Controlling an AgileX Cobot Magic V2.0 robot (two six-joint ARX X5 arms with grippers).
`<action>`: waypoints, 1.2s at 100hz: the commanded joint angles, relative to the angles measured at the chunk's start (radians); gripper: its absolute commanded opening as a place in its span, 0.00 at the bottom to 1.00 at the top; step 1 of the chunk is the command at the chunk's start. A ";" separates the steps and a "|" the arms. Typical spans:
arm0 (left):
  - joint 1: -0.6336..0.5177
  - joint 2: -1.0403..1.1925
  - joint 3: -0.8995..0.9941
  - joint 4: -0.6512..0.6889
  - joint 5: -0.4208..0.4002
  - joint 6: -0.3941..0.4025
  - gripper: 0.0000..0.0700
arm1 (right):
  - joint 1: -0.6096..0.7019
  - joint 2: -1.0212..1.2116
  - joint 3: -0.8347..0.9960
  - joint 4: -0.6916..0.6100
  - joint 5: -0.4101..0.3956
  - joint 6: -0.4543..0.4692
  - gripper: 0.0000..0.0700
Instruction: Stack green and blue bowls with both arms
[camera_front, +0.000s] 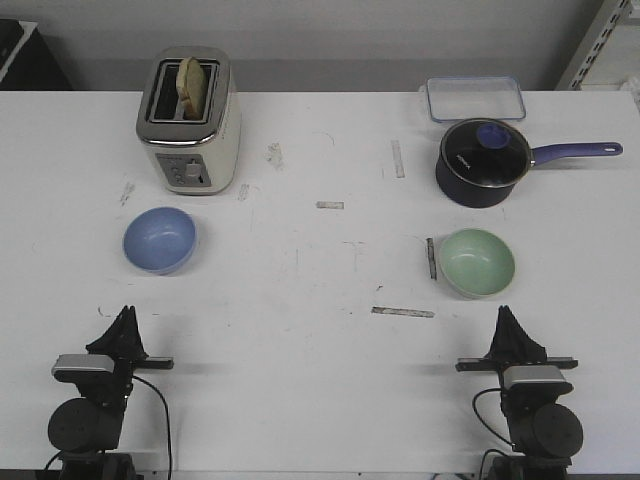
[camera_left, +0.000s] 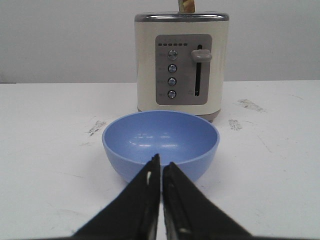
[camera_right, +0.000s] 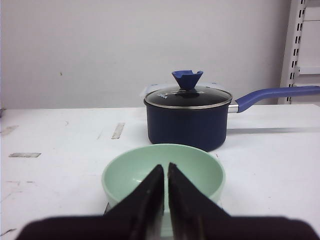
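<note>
A white tabletop (camera_front: 320, 280), scuffed and marked with short strips of tape, runs back to a plain grey wall. The blue bowl (camera_front: 160, 240) sits upright on the robot's left half, just in front of a cream toaster (camera_front: 188, 120) with a slice of bread (camera_front: 191, 84) standing in its slot. The green bowl (camera_front: 477, 262) sits upright on the right half, near a dark blue saucepan (camera_front: 484, 162) with a glass lid and a long handle; a clear container (camera_front: 475, 99) lies behind the pan.

The left gripper (camera_front: 125, 318) rests low at the near edge, straight in front of the blue bowl and apart from it. Its jaws are pressed together with only a thin slit between them, holding nothing. In the left wrist view the bowl (camera_left: 160, 144) lies just past the tips.

The right gripper (camera_front: 505, 318) rests likewise at the near edge, in front of the green bowl and apart from it, jaws closed and empty. In the right wrist view the bowl (camera_right: 163, 172) lies just beyond the tips, the saucepan (camera_right: 187, 120) behind it.
</note>
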 joint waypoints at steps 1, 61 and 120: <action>0.000 -0.002 -0.021 0.015 -0.002 -0.009 0.00 | 0.001 0.000 -0.002 0.012 0.002 0.008 0.02; 0.000 -0.002 -0.021 0.015 -0.003 -0.009 0.00 | 0.001 0.002 0.021 0.000 -0.001 0.013 0.01; 0.000 -0.002 -0.021 0.015 -0.003 -0.009 0.00 | 0.001 0.514 0.455 -0.371 0.004 0.055 0.01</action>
